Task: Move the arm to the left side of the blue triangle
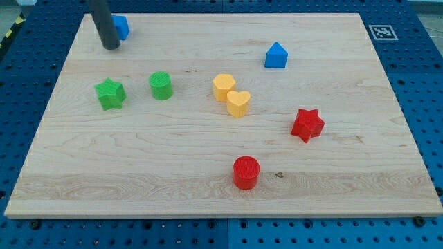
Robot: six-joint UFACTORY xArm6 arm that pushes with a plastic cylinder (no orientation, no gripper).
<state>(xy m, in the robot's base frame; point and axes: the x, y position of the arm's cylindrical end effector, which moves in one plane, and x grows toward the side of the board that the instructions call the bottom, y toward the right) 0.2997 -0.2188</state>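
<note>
- At the tabletop's (208, 194) top-left corner, my tip (110, 48) rests; it is a plain rod, no pincer, gripping nothing.
- Just right of my tip, touching or nearly so, sits a partly hidden blue block (122, 26).
- Far to its right stands the blue triangle (276, 56), bare wood on its left.
- Below my tip: green star (110, 94), green cylinder (160, 86).

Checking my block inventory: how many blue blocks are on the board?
2. One blue block sits at the view's top left, partly hidden behind my tip. The other, a house-shaped blue block, lies toward the view's top right. No others show.
</note>
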